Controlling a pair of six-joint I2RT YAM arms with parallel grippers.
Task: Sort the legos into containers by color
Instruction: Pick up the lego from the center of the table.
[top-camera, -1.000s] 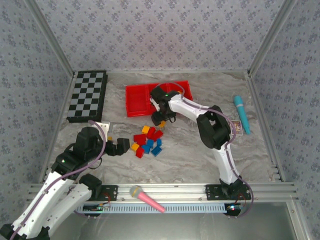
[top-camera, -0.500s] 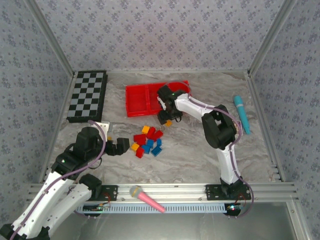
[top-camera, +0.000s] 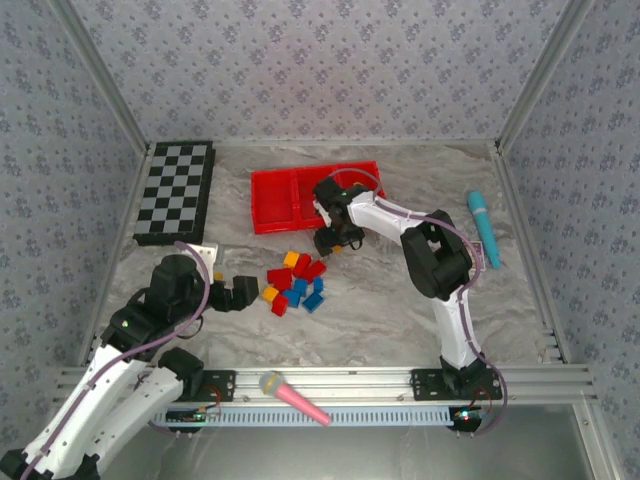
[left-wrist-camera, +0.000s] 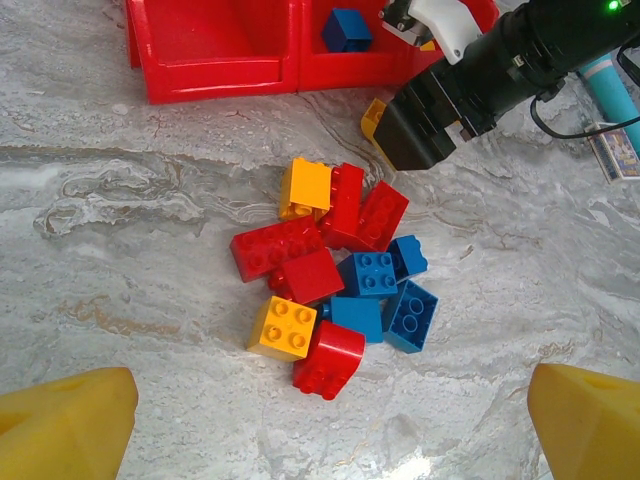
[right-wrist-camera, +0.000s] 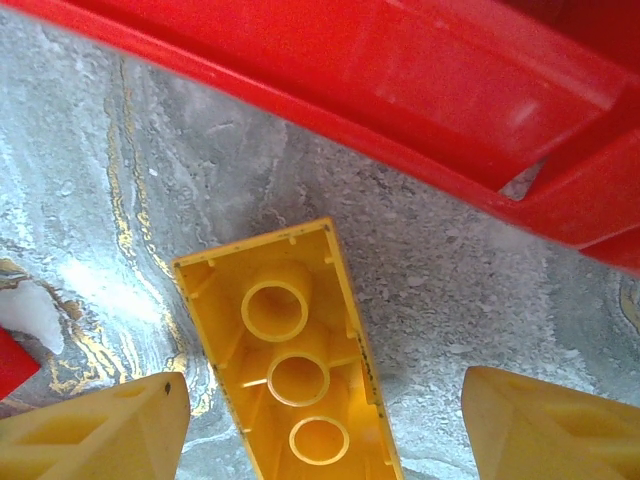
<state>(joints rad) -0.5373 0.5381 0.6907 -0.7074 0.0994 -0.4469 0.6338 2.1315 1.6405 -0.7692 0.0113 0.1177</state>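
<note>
One long yellow lego (right-wrist-camera: 285, 330) is the piece in hand. It is seen upside down on the marbled table (right-wrist-camera: 110, 150), hollow tubes up, just beside the near wall of the red tray (right-wrist-camera: 400, 80) and outside it. The right gripper (right-wrist-camera: 322, 385) is held over it with jaws parted, one finger on each side of the brick, and nothing is gripped. The step is judged to be the pick of this yellow piece, not yet made. For the next move the jaws would need to be lowered and closed across the brick's narrow width. The brick would then have to be lifted over the tray wall and released in a compartment other than the one where a blue lego (left-wrist-camera: 347, 28) sits. About a dozen more are gathered in the heap of legos (left-wrist-camera: 335, 280) — red, blue and yellow — near the middle of the table, apart from the tray, so most of the sorting is judged undone. The left gripper (left-wrist-camera: 328, 420) is spread wide before that heap — nothing is held
</note>
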